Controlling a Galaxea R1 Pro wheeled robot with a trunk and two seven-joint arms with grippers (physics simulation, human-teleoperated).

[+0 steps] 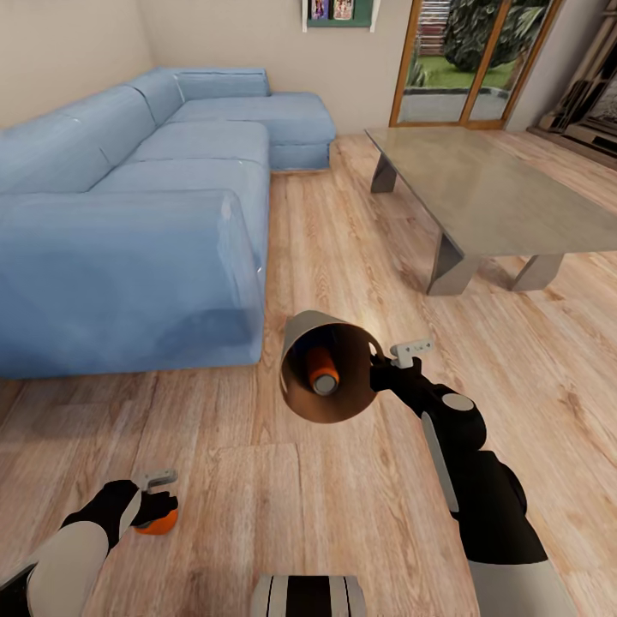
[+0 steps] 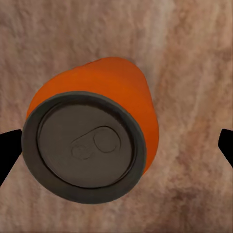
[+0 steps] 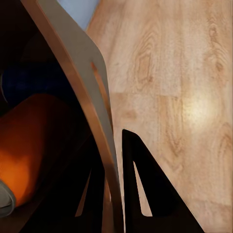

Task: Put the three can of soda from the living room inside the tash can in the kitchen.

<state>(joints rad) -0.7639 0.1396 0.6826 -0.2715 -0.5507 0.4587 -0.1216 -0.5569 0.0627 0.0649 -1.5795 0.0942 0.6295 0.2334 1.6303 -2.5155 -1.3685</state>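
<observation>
My head view is bright and evenly lit, daylight coming through the glass doors (image 1: 467, 60). Shadows on the wood floor (image 1: 343, 214) are soft and faint. The sofa (image 1: 128, 214) looks slightly smeared. In my right wrist view a pale glare patch sits on the floor, while the bin's inside (image 3: 43, 97) is dark.

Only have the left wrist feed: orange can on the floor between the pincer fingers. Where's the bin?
Observer: The right pincer grips the bin by its rim, tipped so the mouth faces the robot.
Operator: Anything in it?
Observer: One orange can lies inside.
Operator: What's near my can?
Observer: Your floor can sits a little short of the blue sofa.
</observation>
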